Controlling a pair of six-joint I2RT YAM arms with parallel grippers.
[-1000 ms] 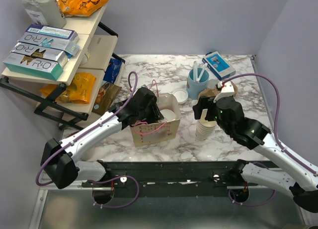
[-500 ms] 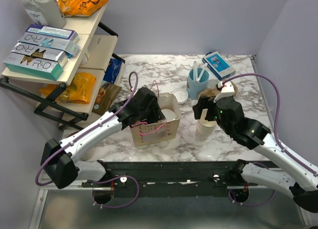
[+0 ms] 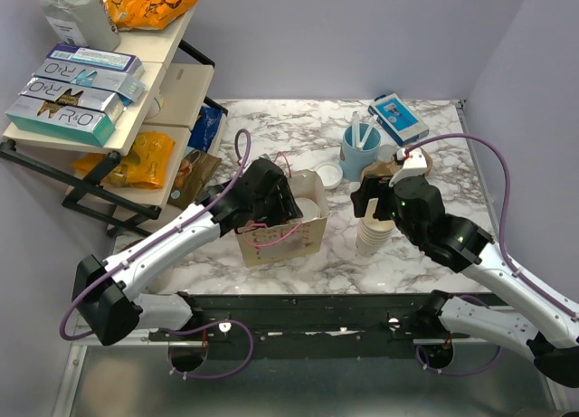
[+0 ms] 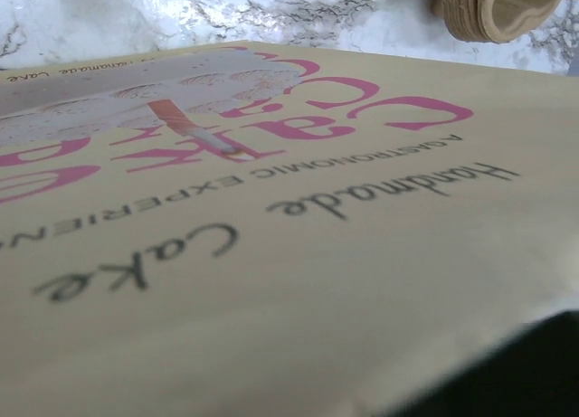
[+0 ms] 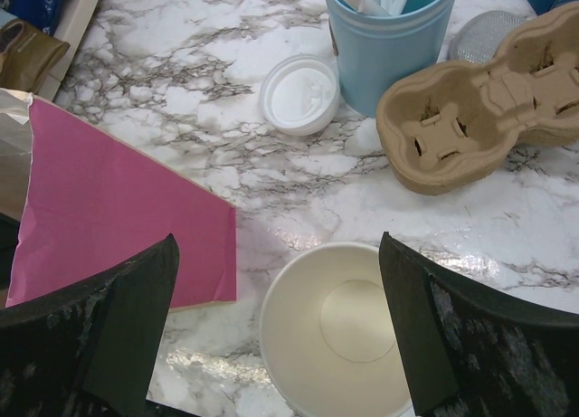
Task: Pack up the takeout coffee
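1. The paper bag stands near the front edge of the marble table. A strip of bare marble separates it from the stack of cream cups, and the shelf rack crowds the left side.
2. The takeout coffee sits inside the bag, its white lid showing in the open mouth.
3. The left gripper is at the bag's left rim. Its jaws are hidden, so I can't tell their state.
4. The right gripper hangs over the cup stack, fingers spread wide, holding nothing.
5. Count: one bag, one cup stack, one blue mug, one cardboard carrier, one loose white lid.
6. The bag reads "Handmade Cake", with bigger pink lettering alongside.
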